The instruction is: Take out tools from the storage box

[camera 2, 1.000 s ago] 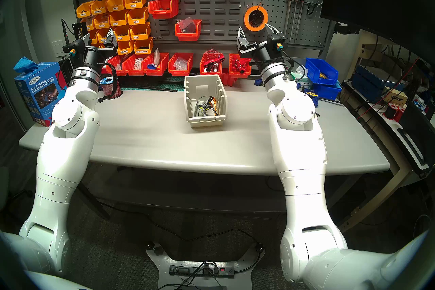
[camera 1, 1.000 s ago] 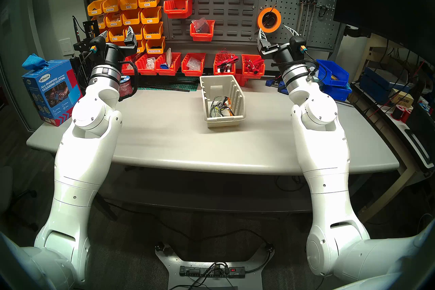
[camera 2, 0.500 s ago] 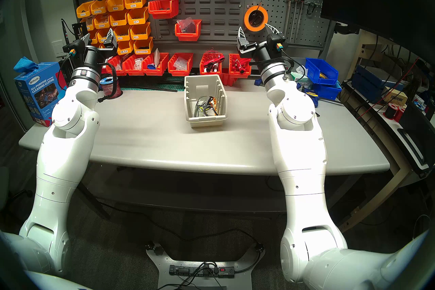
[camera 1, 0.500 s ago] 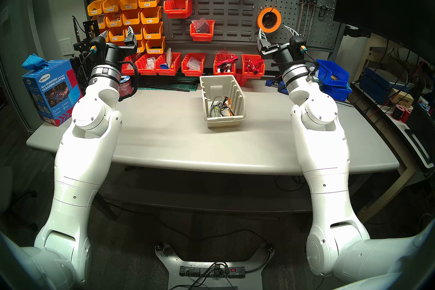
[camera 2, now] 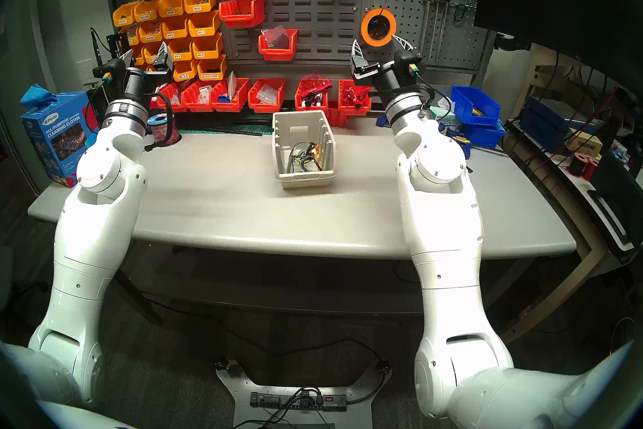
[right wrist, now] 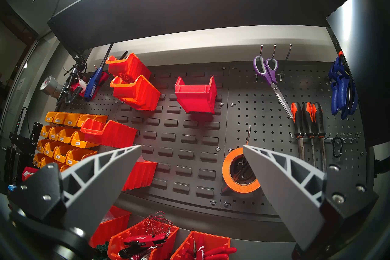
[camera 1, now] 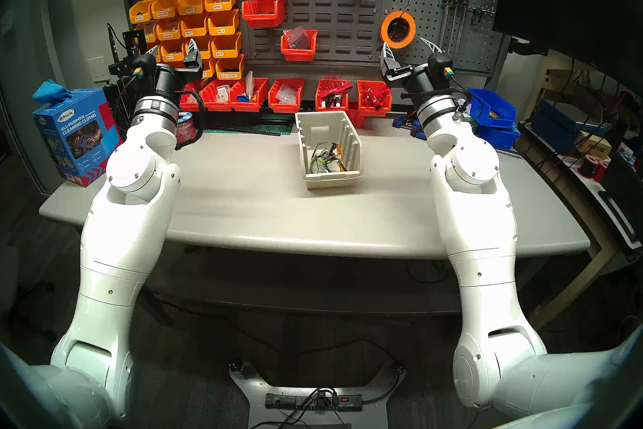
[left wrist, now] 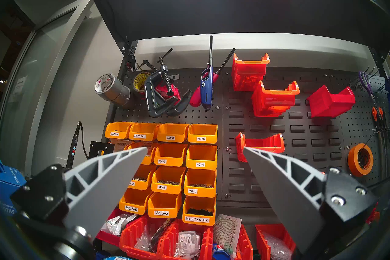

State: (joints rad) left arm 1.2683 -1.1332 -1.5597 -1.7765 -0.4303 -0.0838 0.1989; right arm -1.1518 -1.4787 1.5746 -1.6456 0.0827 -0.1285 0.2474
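While raised, both grippers [camera 1: 173, 48] [camera 1: 407, 43] splayed.

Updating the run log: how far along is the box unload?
Done: nothing. Both pairs of glasses lie in the beige box. In hand: nothing. The left gripper and right gripper are open and raised toward the pegboard, clear of the box. Left: lift out both pairs.

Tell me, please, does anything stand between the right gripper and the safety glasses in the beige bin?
Nothing visible does. The right gripper is raised, open and empty, up by the pegboard, right of the beige bin. The safety glasses lie inside the open-topped bin, whose walls surround them, so they look reachable only from above.
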